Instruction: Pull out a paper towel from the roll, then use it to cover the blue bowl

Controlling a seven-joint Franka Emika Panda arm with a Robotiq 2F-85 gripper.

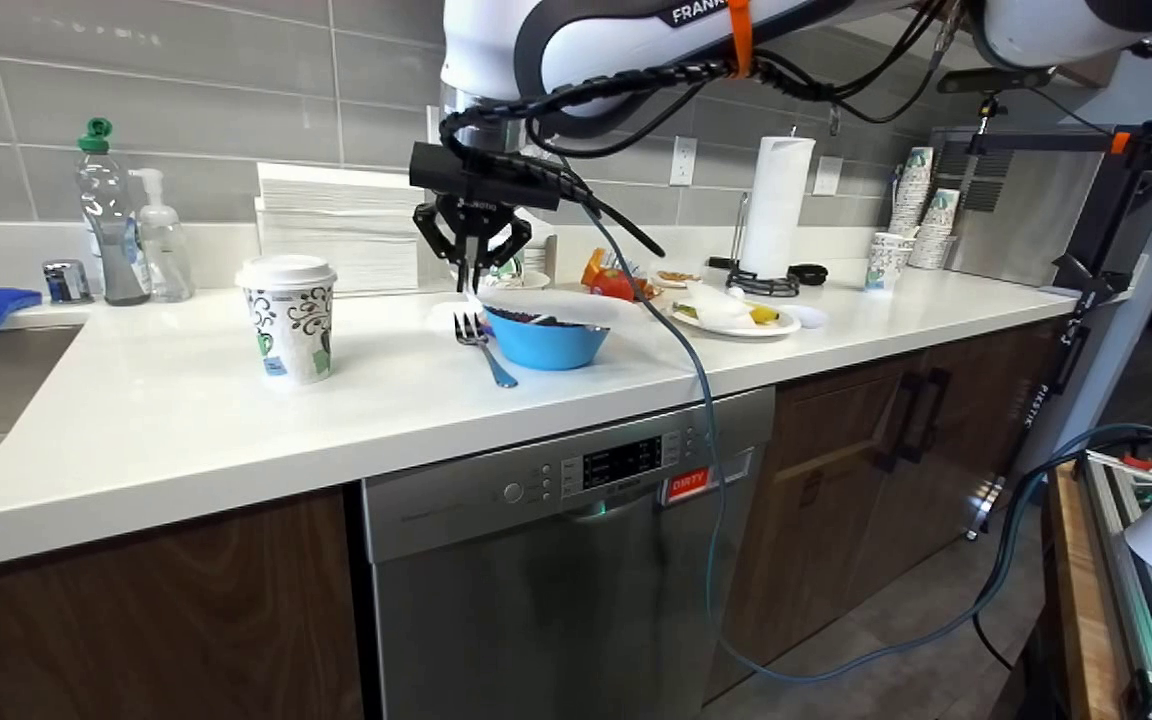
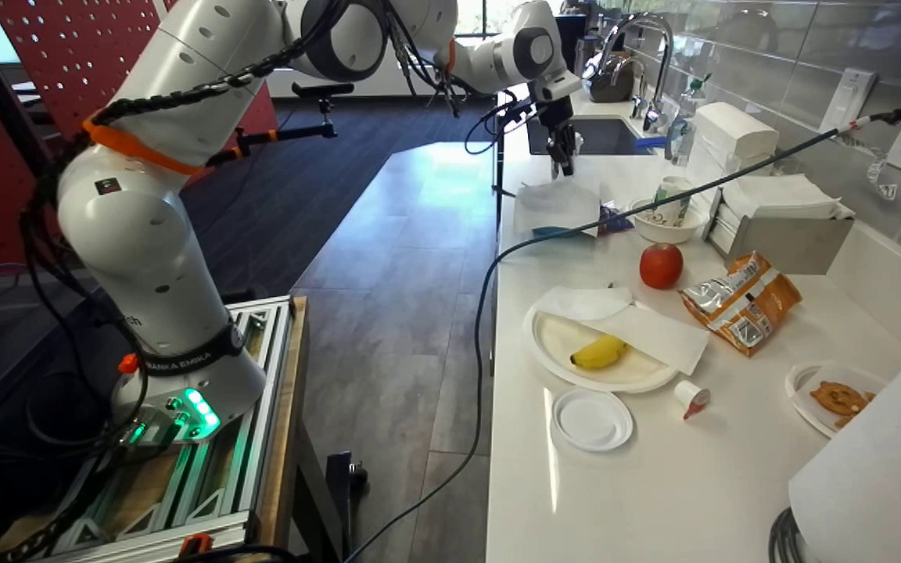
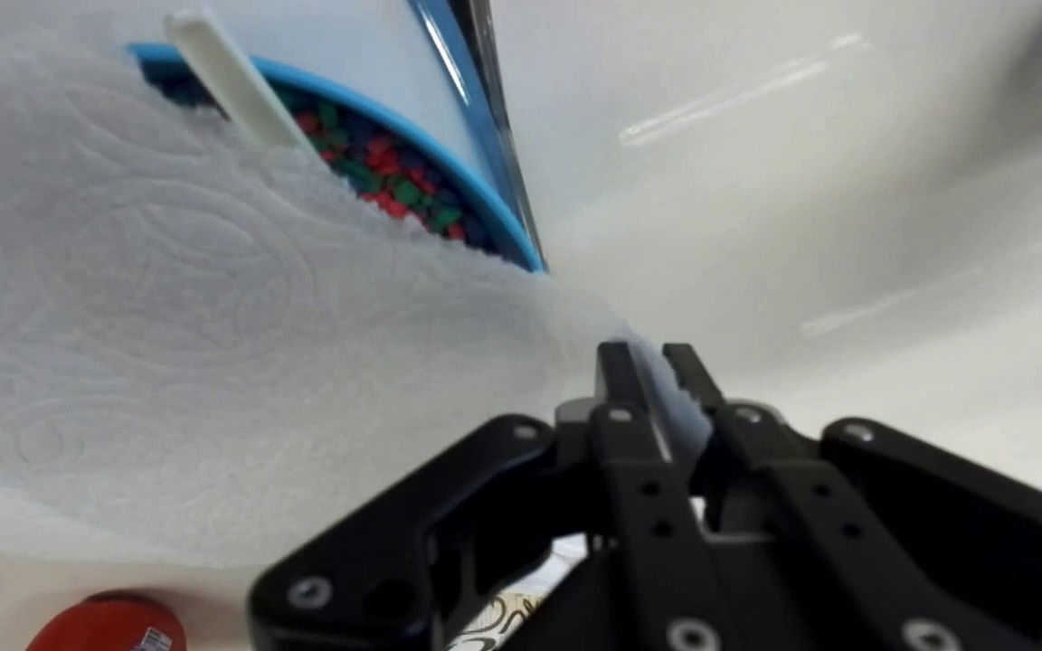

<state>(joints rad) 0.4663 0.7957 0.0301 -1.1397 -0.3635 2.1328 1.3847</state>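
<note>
Robotiq gripper, wrist view's lower right, is releasing the paper towel at its edge; likely light, limp, tearable, it is partly covering the blue bowl, upper left.

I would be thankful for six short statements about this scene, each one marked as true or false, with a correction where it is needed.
1. A fork lies on the counter beside the blue bowl. True.
2. The paper towel covers the whole bowl. False: at one side, coloured pieces inside the bowl show.
3. The end effector is releasing the paper towel. True.
4. The banana lies on bare counter. False: the banana lies on a white plate.
5. The roll stands upright. True.
6. The red sign says CLEAN. False: the sign says DIRTY.
</note>
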